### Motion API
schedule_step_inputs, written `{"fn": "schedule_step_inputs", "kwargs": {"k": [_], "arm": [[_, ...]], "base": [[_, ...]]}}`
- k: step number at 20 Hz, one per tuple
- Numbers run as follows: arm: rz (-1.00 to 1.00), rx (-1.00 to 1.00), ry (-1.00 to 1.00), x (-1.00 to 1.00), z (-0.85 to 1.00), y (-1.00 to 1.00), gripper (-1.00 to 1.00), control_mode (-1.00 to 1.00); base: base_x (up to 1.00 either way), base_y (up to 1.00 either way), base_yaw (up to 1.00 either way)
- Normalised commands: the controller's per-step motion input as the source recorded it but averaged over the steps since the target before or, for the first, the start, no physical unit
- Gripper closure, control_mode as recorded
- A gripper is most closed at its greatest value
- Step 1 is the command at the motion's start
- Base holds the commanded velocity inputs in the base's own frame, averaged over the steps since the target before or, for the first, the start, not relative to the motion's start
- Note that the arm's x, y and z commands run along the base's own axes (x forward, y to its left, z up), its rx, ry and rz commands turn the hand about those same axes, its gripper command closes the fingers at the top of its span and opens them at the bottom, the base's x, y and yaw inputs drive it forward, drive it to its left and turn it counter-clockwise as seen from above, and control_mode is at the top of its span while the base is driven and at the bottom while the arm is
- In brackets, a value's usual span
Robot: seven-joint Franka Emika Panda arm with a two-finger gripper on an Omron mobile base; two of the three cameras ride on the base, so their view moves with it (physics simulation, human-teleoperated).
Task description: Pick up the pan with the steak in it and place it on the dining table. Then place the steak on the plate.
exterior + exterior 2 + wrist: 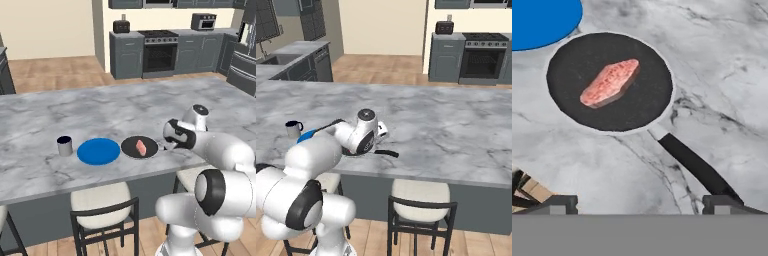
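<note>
The pincer [639, 202] hangs wide open and empty above the pan's handle [697, 167]. The pan [609, 80] rests on the marbled worktop [722, 60], steak [610, 82] lying inside, just beside the blue plate [539, 20]. Risk: the small steak may slip from a careless pinch.

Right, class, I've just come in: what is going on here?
A robot arm is working at the dining table. The pan sits on it with the steak inside, next to the blue plate and a mug. The pincer is open above the pan's handle, holding nothing. The steak has not reached the plate yet.
</note>
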Motion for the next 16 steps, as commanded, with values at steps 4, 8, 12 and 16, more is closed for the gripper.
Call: {"fn": "schedule_step_inputs", "kwargs": {"k": [4,8,12,16], "arm": [[-0.34,-0.02,-0.04,0.19,0.23,0.42,-1.00,-1.00],[-0.29,0.01,0.00,0.30,0.00,0.43,-1.00,-1.00],[-0.21,0.07,0.07,0.44,-0.09,0.26,-1.00,-1.00],[-0.11,0.06,0.09,0.47,-0.06,0.15,-1.00,-1.00]], "base": [[0.00,0.00,0.00],[0.00,0.00,0.00],[0.00,0.00,0.00],[0.00,0.00,0.00]]}}
